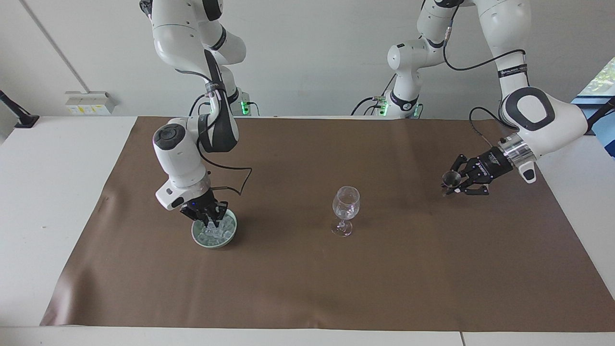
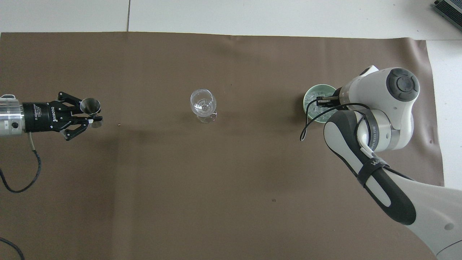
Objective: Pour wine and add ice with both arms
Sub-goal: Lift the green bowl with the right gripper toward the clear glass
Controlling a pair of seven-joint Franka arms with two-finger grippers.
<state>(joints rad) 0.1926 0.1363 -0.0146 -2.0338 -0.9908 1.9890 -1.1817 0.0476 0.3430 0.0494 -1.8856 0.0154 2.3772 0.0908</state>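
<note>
The wine shows only as a small dark metal jigger (image 1: 450,179) (image 2: 90,105), held up over the mat at the left arm's end of the table. My left gripper (image 1: 454,185) (image 2: 95,118) is shut on it at its waist. A clear stemmed glass (image 1: 346,206) (image 2: 203,103) stands upright mid-mat. The ice (image 1: 220,233) (image 2: 310,104) lies piled in a pale green bowl (image 1: 194,236) (image 2: 311,89) toward the right arm's end. My right gripper (image 1: 211,223) (image 2: 319,102) is shut, pointing down into the bowl with its tips among the cubes. Whether a cube sits between them is hidden.
A brown mat (image 1: 307,278) covers most of the white table. A black cable (image 1: 240,179) loops out from the right wrist above the mat beside the bowl. Another cable (image 2: 21,180) trails from the left wrist.
</note>
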